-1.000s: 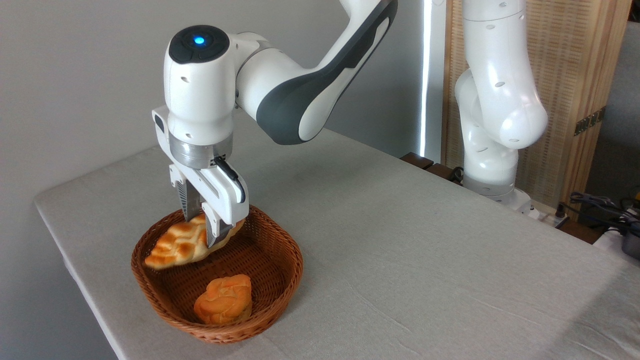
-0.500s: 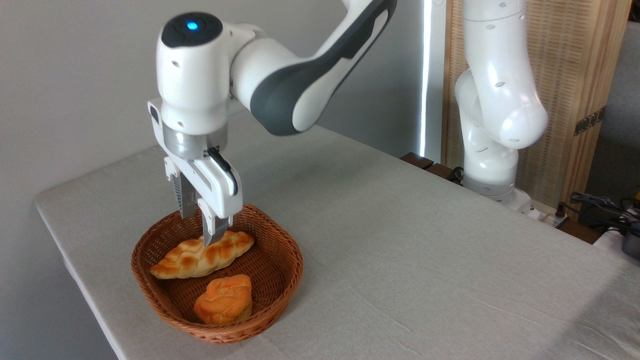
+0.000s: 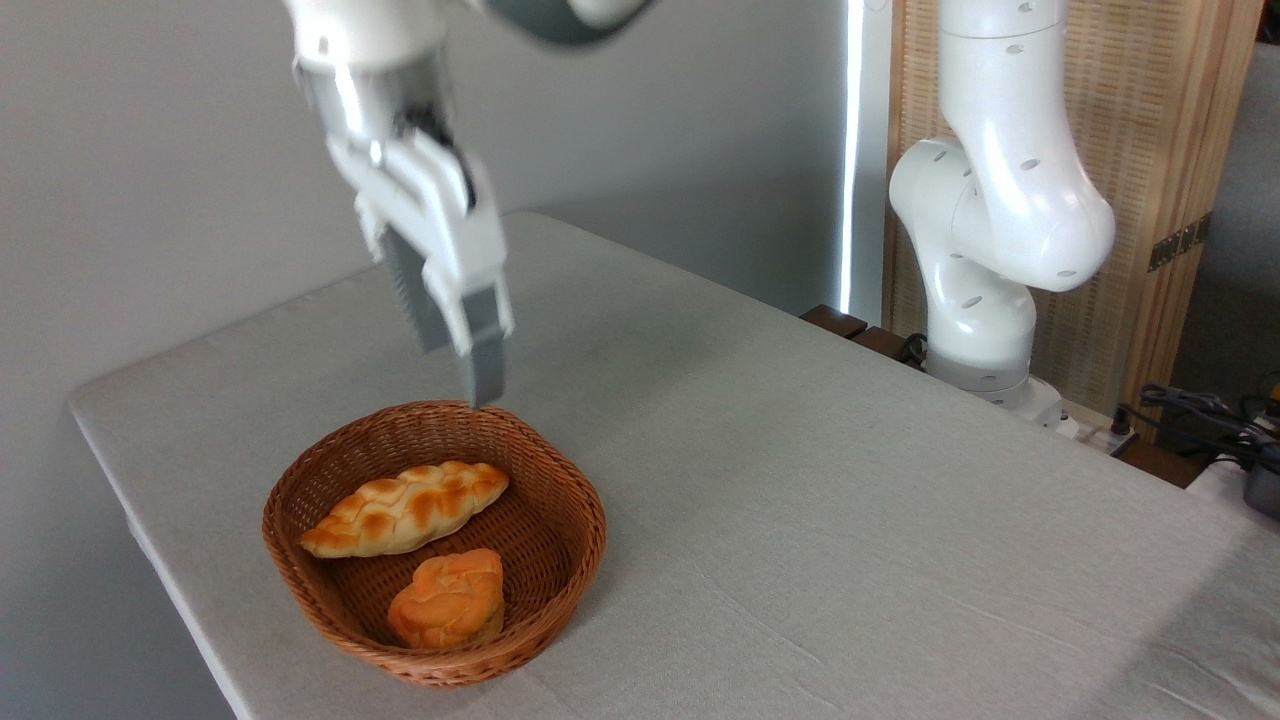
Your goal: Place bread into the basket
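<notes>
From my screen, the bread (image 3: 405,508) lies inside the basket (image 3: 300,470), resting on the woven floor along the far-left part, its long axis running from near-left to far-right. Nothing touches it. A small orange bun (image 3: 448,598) sits in the near part of the same basket, just beside the loaf; I cannot tell whether they touch. The basket stands near the left, near corner of the surface (image 3: 800,500).

My end effector (image 3: 458,365) hangs above the far rim of the basket, well clear of the loaf, tilted and blurred. Its two fingers look parted with nothing between them, so I read it as released and empty.

I judge the placement itself done; what remains is only to get the arm away cleanly. The risks I see are small. The lower fingertip sits well above the far rim, so only a downward sweep could clip the wicker and shove the basket toward the table's near-left edge. The basket's flared sides are shallow, so a hard knock could tip the loaf out. A straight upward retreat avoids both.
</notes>
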You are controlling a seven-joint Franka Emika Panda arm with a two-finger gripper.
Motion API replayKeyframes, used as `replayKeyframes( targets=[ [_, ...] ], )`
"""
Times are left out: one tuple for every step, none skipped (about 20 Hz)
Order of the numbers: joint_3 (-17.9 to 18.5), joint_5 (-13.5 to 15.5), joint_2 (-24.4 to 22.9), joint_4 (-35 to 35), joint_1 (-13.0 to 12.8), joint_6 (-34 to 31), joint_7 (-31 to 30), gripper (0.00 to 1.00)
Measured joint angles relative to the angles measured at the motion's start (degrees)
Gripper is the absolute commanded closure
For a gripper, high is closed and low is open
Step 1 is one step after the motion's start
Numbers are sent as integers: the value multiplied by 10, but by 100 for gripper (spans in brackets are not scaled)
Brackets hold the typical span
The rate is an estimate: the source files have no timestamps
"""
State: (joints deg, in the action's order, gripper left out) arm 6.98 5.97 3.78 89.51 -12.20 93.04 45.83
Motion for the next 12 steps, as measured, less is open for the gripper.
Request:
replayKeyframes(
  targets=[
    [-6,-15,-13,-2,3,-15,-2,0],
    [-8,-20,-19,-2,5,-22,-2,0],
    [-9,-26,-27,-2,8,-28,-2,0],
    [-10,-27,-31,-2,10,-29,-2,0],
    [-10,-28,-34,-1,15,-30,1,0],
    [-11,-28,-35,-1,20,-30,3,0],
    [-12,-28,-34,0,22,-30,4,0],
    [-16,-28,-34,2,28,-30,7,0],
    [-19,-28,-33,2,31,-30,7,0],
    [-28,-28,-33,4,40,-30,7,0],
    [-34,-28,-33,5,45,-30,7,0],
    [-42,-28,-33,6,52,-30,7,0]
  ],
)
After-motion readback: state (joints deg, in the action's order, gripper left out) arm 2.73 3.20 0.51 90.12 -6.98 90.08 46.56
